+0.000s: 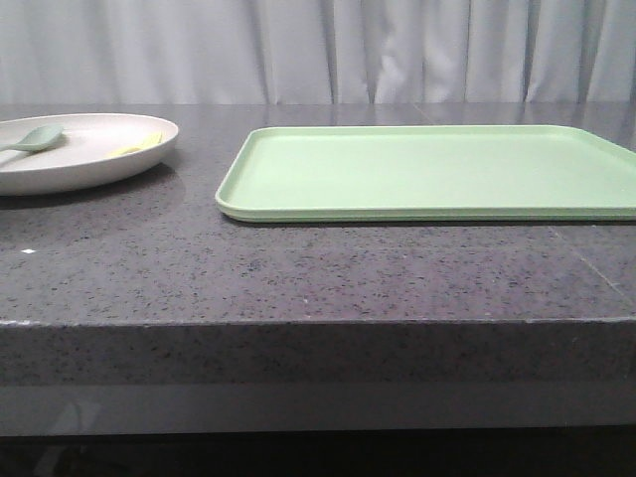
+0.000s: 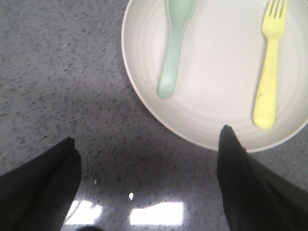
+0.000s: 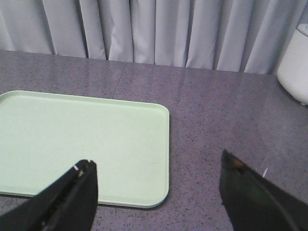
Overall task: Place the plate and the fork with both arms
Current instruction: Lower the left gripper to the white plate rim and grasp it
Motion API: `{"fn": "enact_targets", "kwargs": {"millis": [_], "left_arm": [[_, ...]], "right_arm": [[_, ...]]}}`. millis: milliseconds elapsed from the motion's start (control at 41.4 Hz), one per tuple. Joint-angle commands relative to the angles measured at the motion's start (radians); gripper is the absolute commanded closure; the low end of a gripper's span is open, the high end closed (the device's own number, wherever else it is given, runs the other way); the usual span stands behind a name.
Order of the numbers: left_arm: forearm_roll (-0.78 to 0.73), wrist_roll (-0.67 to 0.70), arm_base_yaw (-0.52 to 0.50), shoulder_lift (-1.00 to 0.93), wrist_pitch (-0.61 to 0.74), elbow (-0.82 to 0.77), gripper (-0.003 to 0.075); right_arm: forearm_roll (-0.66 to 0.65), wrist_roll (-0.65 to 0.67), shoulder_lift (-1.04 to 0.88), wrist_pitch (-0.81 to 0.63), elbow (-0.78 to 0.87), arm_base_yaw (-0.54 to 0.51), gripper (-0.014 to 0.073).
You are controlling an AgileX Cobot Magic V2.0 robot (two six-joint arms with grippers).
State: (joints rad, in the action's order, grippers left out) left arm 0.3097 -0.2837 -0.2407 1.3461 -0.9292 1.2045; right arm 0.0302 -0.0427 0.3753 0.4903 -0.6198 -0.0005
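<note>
The off-white plate (image 1: 89, 164) sits on the dark counter at the far left; it also shows in the left wrist view (image 2: 216, 72). The yellow fork (image 2: 269, 72) lies in it, seen as a yellow sliver in the front view (image 1: 139, 145). My left gripper (image 2: 147, 142) is open and empty, above the counter just short of the plate's rim, with one fingertip (image 2: 231, 144) over the rim's edge. My right gripper (image 3: 156, 166) is open and empty above the near right corner of the green tray. Neither gripper shows in the front view.
A pale grey-green spoon (image 2: 174, 48) lies in the plate beside the fork, also visible in the front view (image 1: 35, 137). A light green rectangular tray (image 1: 427, 171) lies at centre-right, also in the right wrist view (image 3: 82, 139). A white object (image 3: 294, 67) stands at far right. Curtains hang behind.
</note>
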Motion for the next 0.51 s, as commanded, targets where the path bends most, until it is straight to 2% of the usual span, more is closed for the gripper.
{"fn": "enact_targets", "kwargs": {"millis": [0,121,266,483], "left_arm": [[0.214,-0.12,-0.058,0.055,0.035,0.071,0.0157],[0.334,-0.191,-0.086,0.161,0.035,0.124,0.0188],[0.355,-0.196,-0.086,0.268,0.038,0.206,0.0272],[0.359,-0.196,-0.086,0.39,0.036,0.296,0.0337]], "right_arm": [[-0.012,-0.007,0.015,-0.076,-0.032,-0.006,0.0043],[-0.012,-0.007,0.015,-0.076,-0.032,-0.006,0.0043],[-0.012,-0.007,0.015,-0.076,-0.032,-0.006,0.0043],[-0.012,-0.007,0.015,-0.076,-0.032,-0.006,0.0043]]}}
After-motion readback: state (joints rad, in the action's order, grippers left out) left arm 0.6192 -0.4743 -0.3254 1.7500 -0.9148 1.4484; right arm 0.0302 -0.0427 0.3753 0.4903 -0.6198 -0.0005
